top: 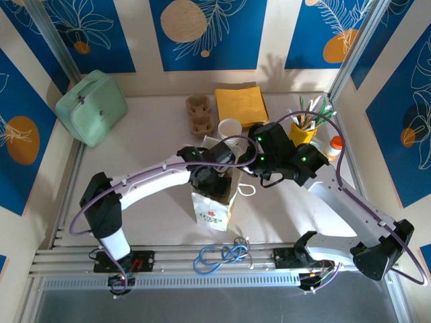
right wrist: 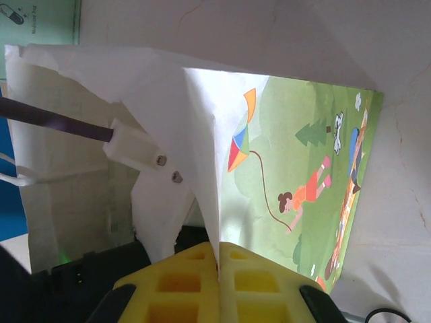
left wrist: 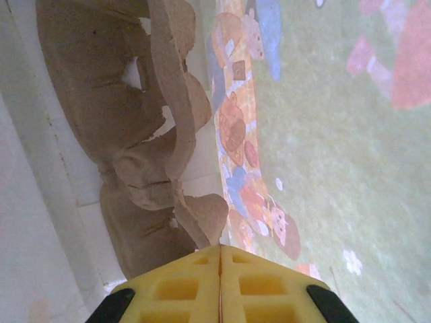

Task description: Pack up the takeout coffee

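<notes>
A printed paper bag (top: 212, 205) stands at the table's centre, mouth up. My left gripper (top: 214, 176) is at that mouth, shut on the rim of a brown cardboard cup carrier (left wrist: 135, 101). The carrier hangs close beside the bag's green cartoon wall (left wrist: 337, 134). My right gripper (top: 252, 158) is shut on the bag's upper paper edge (right wrist: 202, 134), holding it up; the kite picture side (right wrist: 296, 148) faces right. A white takeout cup (top: 229, 128) stands behind the bag. A second brown carrier (top: 201, 114) lies at the back.
Yellow napkins (top: 241, 104) lie at the back centre, a mint green pouch (top: 91, 108) at the back left. A yellow cup of utensils (top: 303, 129) and an orange-capped bottle (top: 333, 147) stand at the right. Blue cord (top: 222, 256) lies on the front rail.
</notes>
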Tool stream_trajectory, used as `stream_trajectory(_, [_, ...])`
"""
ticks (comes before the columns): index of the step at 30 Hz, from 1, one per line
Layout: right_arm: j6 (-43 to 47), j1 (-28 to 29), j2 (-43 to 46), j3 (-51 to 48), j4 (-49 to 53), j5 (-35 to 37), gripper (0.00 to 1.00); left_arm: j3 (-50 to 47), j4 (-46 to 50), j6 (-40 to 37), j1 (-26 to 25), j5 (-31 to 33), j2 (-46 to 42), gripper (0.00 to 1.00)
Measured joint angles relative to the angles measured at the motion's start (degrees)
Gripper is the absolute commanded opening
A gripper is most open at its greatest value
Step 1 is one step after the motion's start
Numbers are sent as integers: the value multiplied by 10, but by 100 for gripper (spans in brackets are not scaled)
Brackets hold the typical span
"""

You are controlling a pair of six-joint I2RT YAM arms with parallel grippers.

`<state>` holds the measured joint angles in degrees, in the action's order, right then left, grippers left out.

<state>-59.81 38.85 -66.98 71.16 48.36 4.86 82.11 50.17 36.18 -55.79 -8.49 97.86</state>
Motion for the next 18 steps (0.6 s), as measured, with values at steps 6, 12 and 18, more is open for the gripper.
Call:
stream_trajectory(6, [0, 1, 0, 0, 1, 7, 0, -12, -5, 6, -5, -1, 10, 8])
stream_trajectory(12, [-1, -3, 0, 0, 14, 16, 0, -17, -39, 11, -9, -7, 44, 8])
stream_trajectory(18, [-2, -6, 0, 0, 22, 24, 0, -20, -65, 14, -9, -14, 56, 8])
